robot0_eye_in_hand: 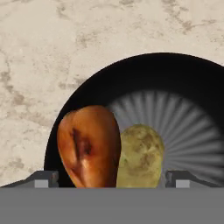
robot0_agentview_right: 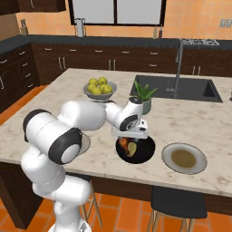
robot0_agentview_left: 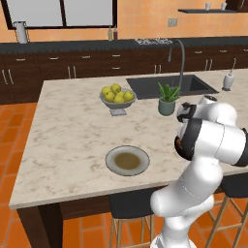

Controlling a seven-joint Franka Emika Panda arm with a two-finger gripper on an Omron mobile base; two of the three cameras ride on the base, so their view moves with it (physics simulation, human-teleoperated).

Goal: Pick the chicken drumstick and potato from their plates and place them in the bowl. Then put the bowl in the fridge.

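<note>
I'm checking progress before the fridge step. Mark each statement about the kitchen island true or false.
1. The chicken drumstick and potato lie in the bowl. True.
2. The end effector grips the potato. False: its jaws stand open, with both foods between them.
3. The plate right of the bowl holds food. False: it is empty.
4. The fruit bowl holds yellow lemons. True.

White Franka arm (robot0_agentview_right: 81,120) folded at the elbow, forearm reaching forward near the front edge of the counter, wrist pitched down. Two-finger dark gripper (robot0_eye_in_hand: 113,178) points straight down, jaws spread wide, nothing clamped between the fingertips (robot0_eye_in_hand: 43,178).
</note>
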